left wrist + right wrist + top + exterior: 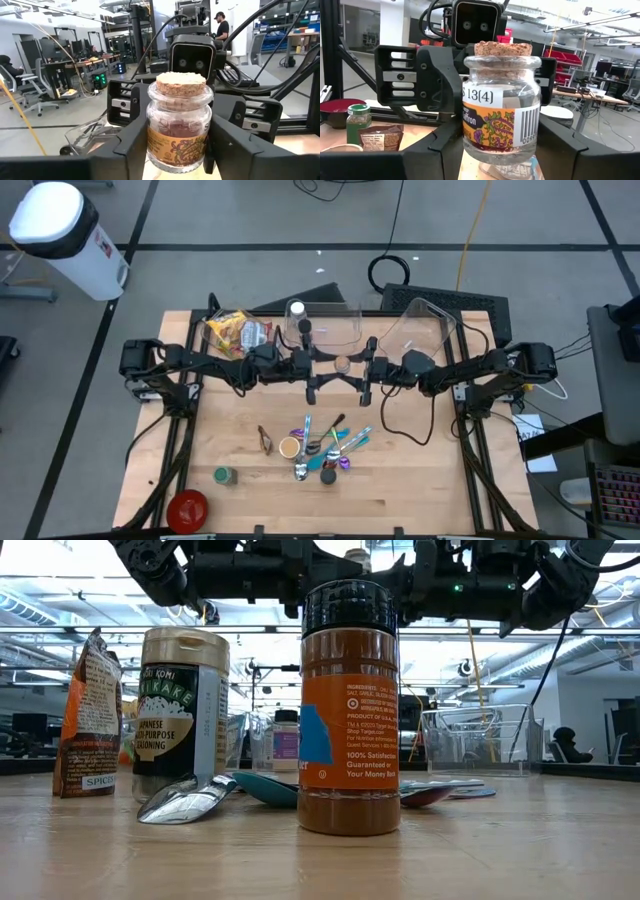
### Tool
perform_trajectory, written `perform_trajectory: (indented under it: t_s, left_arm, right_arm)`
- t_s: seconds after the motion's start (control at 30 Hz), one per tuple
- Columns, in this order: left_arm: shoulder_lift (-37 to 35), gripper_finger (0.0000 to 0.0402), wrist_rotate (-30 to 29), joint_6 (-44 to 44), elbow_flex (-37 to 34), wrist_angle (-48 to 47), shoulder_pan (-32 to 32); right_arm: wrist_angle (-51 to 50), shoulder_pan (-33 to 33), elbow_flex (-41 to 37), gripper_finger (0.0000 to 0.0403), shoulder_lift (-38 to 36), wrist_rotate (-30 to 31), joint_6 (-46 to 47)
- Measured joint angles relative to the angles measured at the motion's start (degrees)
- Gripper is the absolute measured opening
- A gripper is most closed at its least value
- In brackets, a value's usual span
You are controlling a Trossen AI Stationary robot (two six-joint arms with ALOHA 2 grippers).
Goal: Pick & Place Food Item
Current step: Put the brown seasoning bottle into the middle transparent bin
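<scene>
- My left hand (316,372), just left of the frame's centre in the high view, is clamped on the cork-stoppered jar (342,365), one finger on each side of the glass.
- The jar hangs in the air at mid-frame, above the surface (420,480), between my two hands.
- My right hand (366,370), just right of centre, grips the same jar from the opposite side.
- To do this handover well, I judge one hand must be firm on the glass below the cork before the other lets go. The jar should stay upright, and the freed hand should back straight away.
- Counted left to right:
  - one red bowl (188,507), lower left
  - one green-lidded jar (224,475)
  - one snack bag (235,332), upper left
  - one brown packet (264,440)
  - two spice bottles (290,447)
  - a cluster of coloured spoons (335,448), too overlapped to count
  - three clear bins (425,330) along the surface's top edge
</scene>
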Motion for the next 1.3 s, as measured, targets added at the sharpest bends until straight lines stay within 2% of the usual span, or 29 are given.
perform_trajectory:
  t_s: [0.27,0.37,0.43,0.53,0.9,1.3]
  left_arm:
    - [0.0,0.0342,-1.6,-5.5,0.1,2.9,-0.7]
    - [0.0,0.0381,-1.0,-5.4,1.0,1.0,-0.7]
    - [0.0,0.0393,-0.7,-4.8,1.6,-1.3,-0.7]
    - [0.0,0.0388,-0.6,-3.5,1.9,-3.6,-0.8]
    - [0.0,0.0327,-0.6,-3.2,2.0,-3.4,-0.7]
    - [0.0,0.0230,-1.2,-1.9,2.0,-3.0,-0.7]
  right_arm:
    - [-2.8,0.5,1.5,0.0186,0.1,-1.2,-0.5]
    - [-4.8,0.6,2.4,0.0192,0.1,-1.1,-0.5]
    - [-4.7,0.6,2.5,0.0191,0.1,-0.7,-0.4]
    - [-4.5,0.5,2.5,0.0184,0.1,-0.5,0.1]
    - [-2.5,0.9,2.5,0.0184,0.1,-0.4,1.9]
    - [-3.5,0.9,2.5,0.0191,0.1,-0.5,1.3]
